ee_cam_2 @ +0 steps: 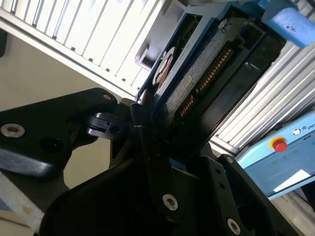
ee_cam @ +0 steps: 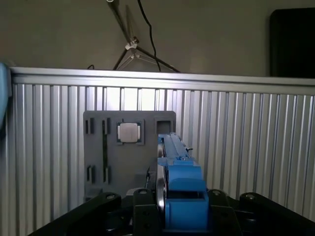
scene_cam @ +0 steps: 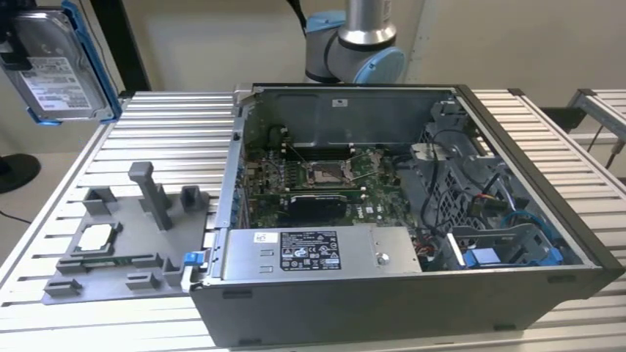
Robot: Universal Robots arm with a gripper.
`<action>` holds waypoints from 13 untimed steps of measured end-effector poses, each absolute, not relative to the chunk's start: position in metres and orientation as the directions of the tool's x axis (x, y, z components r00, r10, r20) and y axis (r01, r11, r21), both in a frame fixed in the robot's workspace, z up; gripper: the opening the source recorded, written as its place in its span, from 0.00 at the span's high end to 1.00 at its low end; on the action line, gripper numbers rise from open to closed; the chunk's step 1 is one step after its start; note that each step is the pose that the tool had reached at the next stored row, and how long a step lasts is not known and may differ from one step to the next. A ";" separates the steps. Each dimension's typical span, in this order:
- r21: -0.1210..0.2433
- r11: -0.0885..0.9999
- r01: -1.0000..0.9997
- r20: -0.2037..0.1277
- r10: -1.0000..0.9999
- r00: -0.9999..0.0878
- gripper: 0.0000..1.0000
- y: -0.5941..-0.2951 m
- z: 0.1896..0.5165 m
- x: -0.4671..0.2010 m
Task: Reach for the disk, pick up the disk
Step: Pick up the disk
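Observation:
The disk point(scene_cam: 59, 66) hangs high above the table's far corner on the exterior view's left, its white label facing the camera and its blue bracket running along the edges. My gripper point(scene_cam: 10, 45) is shut on it at the picture's edge. The second wrist view has the disk point(ee_cam_2: 192, 78) clamped between my black fingers point(ee_cam_2: 140, 120), circuit side and connector showing. Edge-on in the first wrist view, the disk point(ee_cam: 179, 182) and its blue bracket stand between the two fingers, well above the grey tray point(ee_cam: 98, 147).
An open computer case point(scene_cam: 509, 169) fills the middle and right of the slatted table point(scene_cam: 166, 125), with a grey metal box point(scene_cam: 313, 253) at its front. The grey tray point(scene_cam: 108, 242) holds a small white chip point(scene_cam: 96, 236). The arm's base point(scene_cam: 352, 44) stands behind the case.

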State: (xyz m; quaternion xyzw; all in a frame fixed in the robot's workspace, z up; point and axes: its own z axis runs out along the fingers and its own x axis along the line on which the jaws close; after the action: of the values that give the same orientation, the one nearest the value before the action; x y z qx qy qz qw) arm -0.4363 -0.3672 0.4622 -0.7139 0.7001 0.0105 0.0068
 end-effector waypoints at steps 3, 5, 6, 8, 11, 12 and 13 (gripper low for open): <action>0.005 -0.020 -1.000 -0.024 -1.000 0.019 1.00 -0.367 0.471 -0.436; 0.005 -0.020 -1.000 -0.024 -1.000 0.019 1.00 -0.367 0.476 -0.436; 0.005 -0.020 -1.000 -0.024 -1.000 0.019 1.00 -0.367 0.479 -0.436; 0.005 -0.020 -1.000 -0.024 -1.000 0.019 1.00 -0.367 0.484 -0.436; 0.005 -0.020 -1.000 -0.024 -1.000 0.019 1.00 -0.367 0.489 -0.436; 0.005 -0.020 -1.000 -0.025 -1.000 0.019 1.00 -0.367 0.489 -0.436; 0.005 -0.020 -1.000 -0.025 -1.000 0.019 1.00 -0.367 0.489 -0.436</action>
State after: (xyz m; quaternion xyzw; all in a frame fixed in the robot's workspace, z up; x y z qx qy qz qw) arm -0.4362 -0.3671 0.4889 -0.7139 0.7001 0.0106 0.0070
